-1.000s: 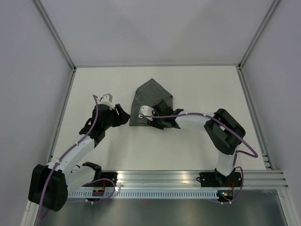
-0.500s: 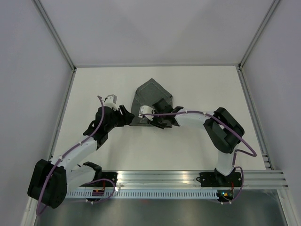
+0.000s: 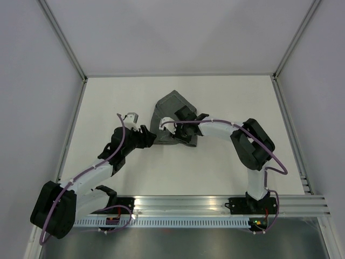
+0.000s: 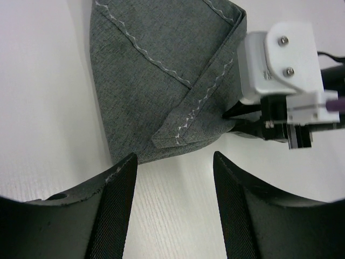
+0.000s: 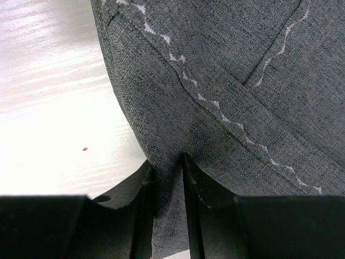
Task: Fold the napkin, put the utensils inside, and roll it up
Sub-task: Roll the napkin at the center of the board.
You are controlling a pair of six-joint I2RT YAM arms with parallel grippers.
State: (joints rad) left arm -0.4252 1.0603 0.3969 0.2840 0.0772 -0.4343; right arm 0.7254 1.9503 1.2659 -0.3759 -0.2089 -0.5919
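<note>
The napkin (image 3: 172,102) is a dark grey cloth with a light stitched line, lying folded and bunched at the table's middle. My right gripper (image 3: 168,134) is shut on a fold at its near edge; in the right wrist view the jaws (image 5: 168,172) pinch cloth (image 5: 242,65) between them. My left gripper (image 3: 151,139) is open and empty, low over bare table just left of the napkin's near corner. In the left wrist view its gripper (image 4: 175,162) faces the napkin (image 4: 145,70), with the right gripper's white camera block (image 4: 280,65) beside it. No utensils are in view.
The white table (image 3: 226,97) is walled at the back and both sides. An aluminium rail (image 3: 215,205) runs along the near edge by the arm bases. The two arms come close together at the napkin's near edge.
My left gripper has moved right and nearer, up to the napkin's near corner. My right gripper has closed on the cloth, and the napkin looks more bunched.
</note>
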